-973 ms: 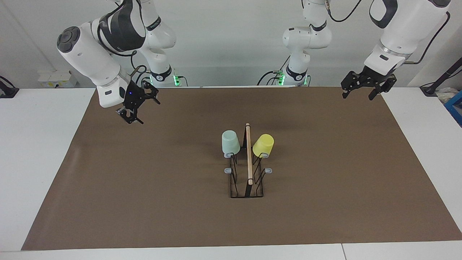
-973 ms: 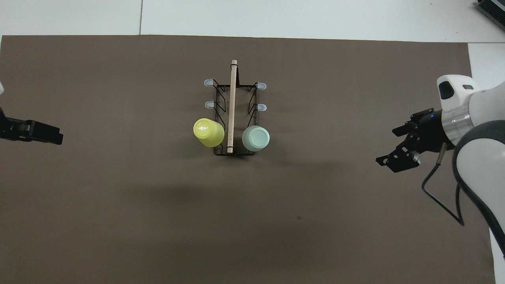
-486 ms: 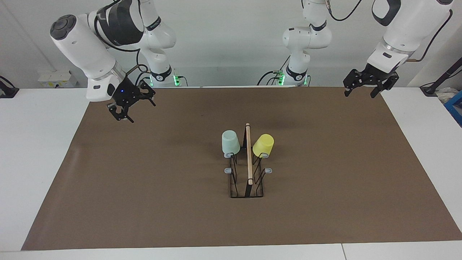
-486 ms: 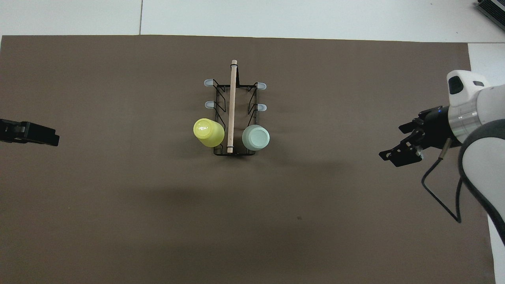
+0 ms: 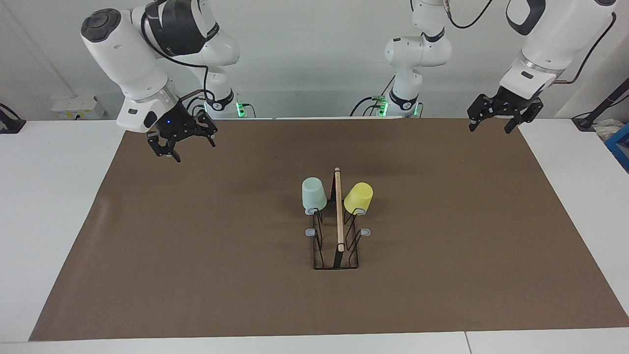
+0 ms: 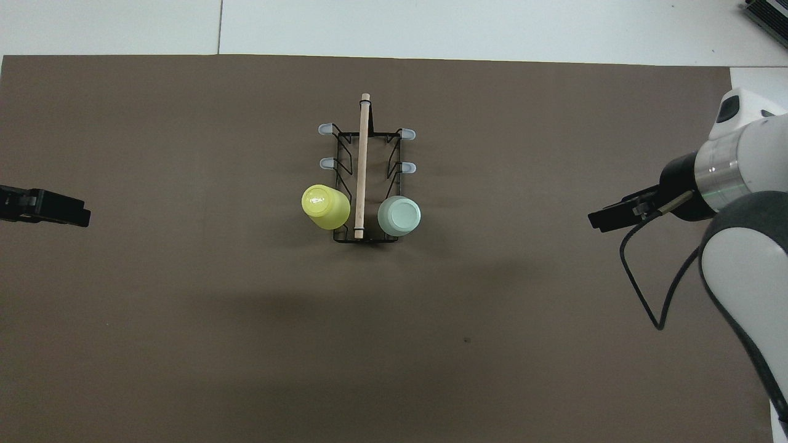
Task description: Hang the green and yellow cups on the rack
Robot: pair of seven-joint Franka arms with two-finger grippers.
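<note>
The black wire rack (image 5: 338, 216) (image 6: 363, 160) with its wooden top bar stands mid-mat. A mint green cup (image 5: 313, 193) (image 6: 399, 215) hangs upside down on the peg nearest the robots, on the side toward the right arm's end. A yellow cup (image 5: 358, 197) (image 6: 325, 206) hangs tilted on the matching peg toward the left arm's end. My left gripper (image 5: 489, 129) (image 6: 61, 212) is open and holds nothing, raised over the mat's corner at its own end. Over the mat's edge at the other end, my right gripper (image 5: 185, 147) (image 6: 615, 216) is open too, holding nothing.
A brown mat (image 5: 196, 255) covers most of the white table (image 5: 54, 206). Grey-tipped pegs (image 6: 325, 129) farther from the robots carry nothing. A black cable (image 6: 640, 289) loops down from the right wrist.
The right arm has pulled back toward its own end and turned its gripper to point downward. The left gripper held still. Cups and rack have not moved.
</note>
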